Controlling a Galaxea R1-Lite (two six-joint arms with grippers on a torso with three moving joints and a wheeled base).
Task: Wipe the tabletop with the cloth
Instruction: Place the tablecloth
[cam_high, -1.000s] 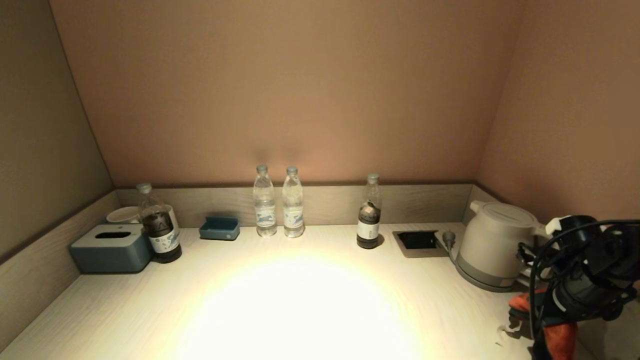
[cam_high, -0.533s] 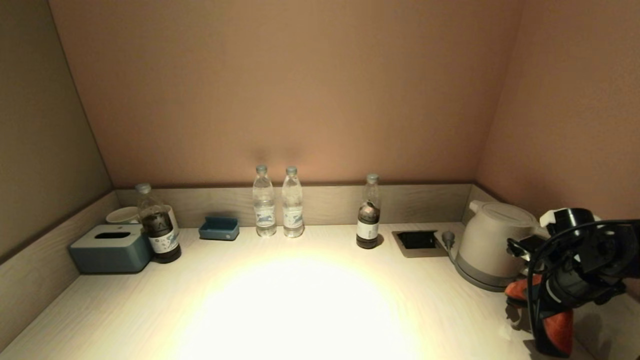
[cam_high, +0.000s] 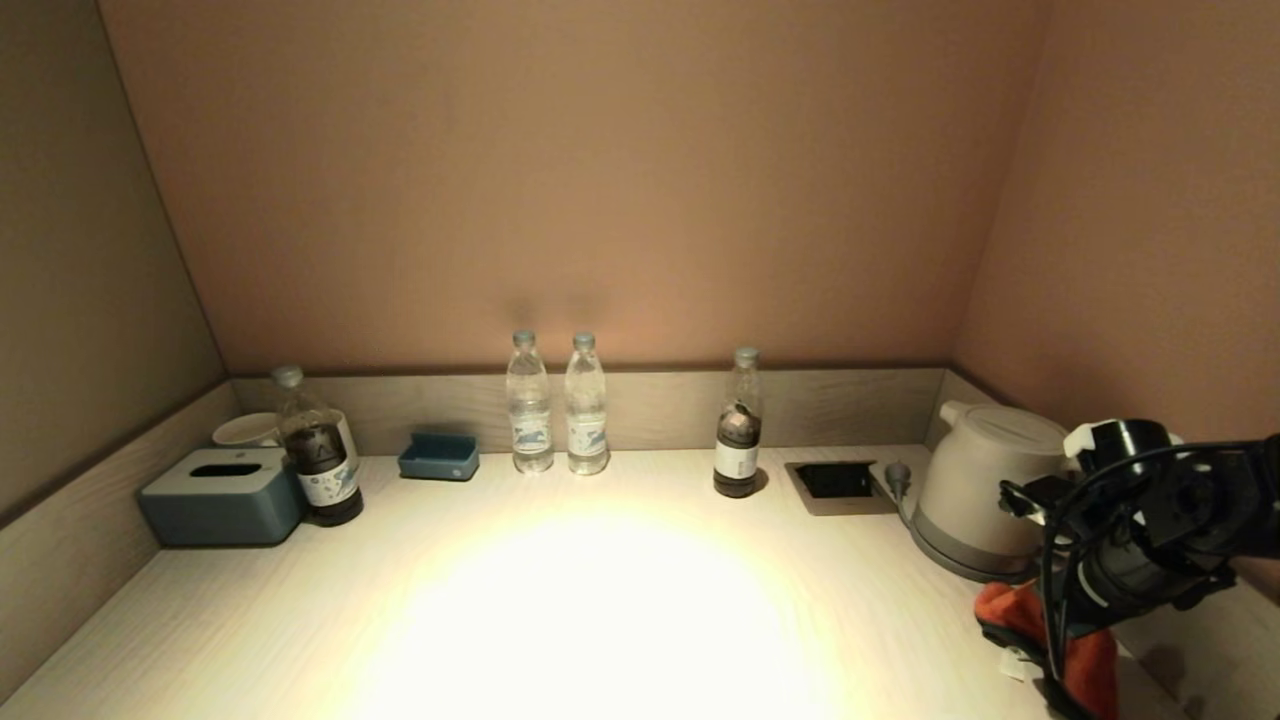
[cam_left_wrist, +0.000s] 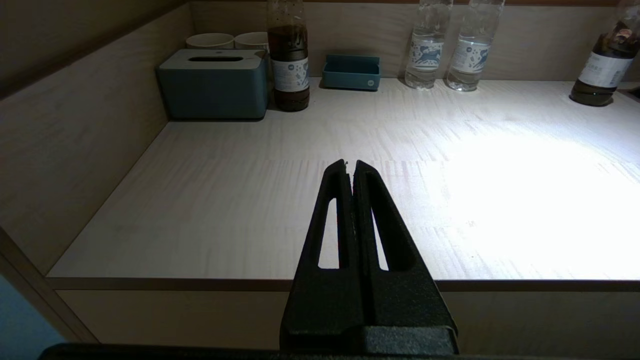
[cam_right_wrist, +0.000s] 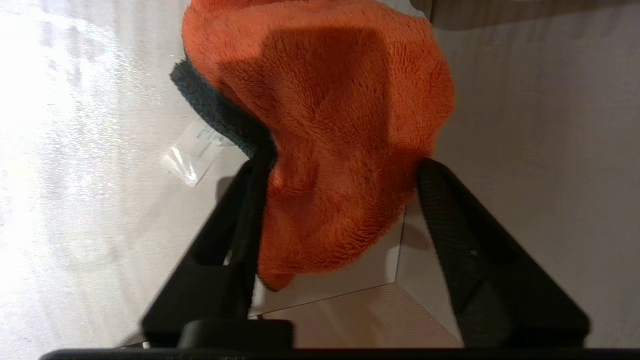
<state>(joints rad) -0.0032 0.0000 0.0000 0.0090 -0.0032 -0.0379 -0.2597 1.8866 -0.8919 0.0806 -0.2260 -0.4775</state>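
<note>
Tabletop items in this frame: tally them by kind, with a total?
Clear water bottles: 2
Dark drink bottles: 2
White cups: 2
Blue tissue box: 1
Small blue tray: 1
White electric kettle: 1
Orange cloth: 1
Total: 10

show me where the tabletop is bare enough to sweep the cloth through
The broad lit middle of the tabletop is bare, from the front edge back to the two water bottles. The rear left corner is crowded: tissue box, dark bottle, blue tray. The kettle crowds the right, beside the cloth.
</note>
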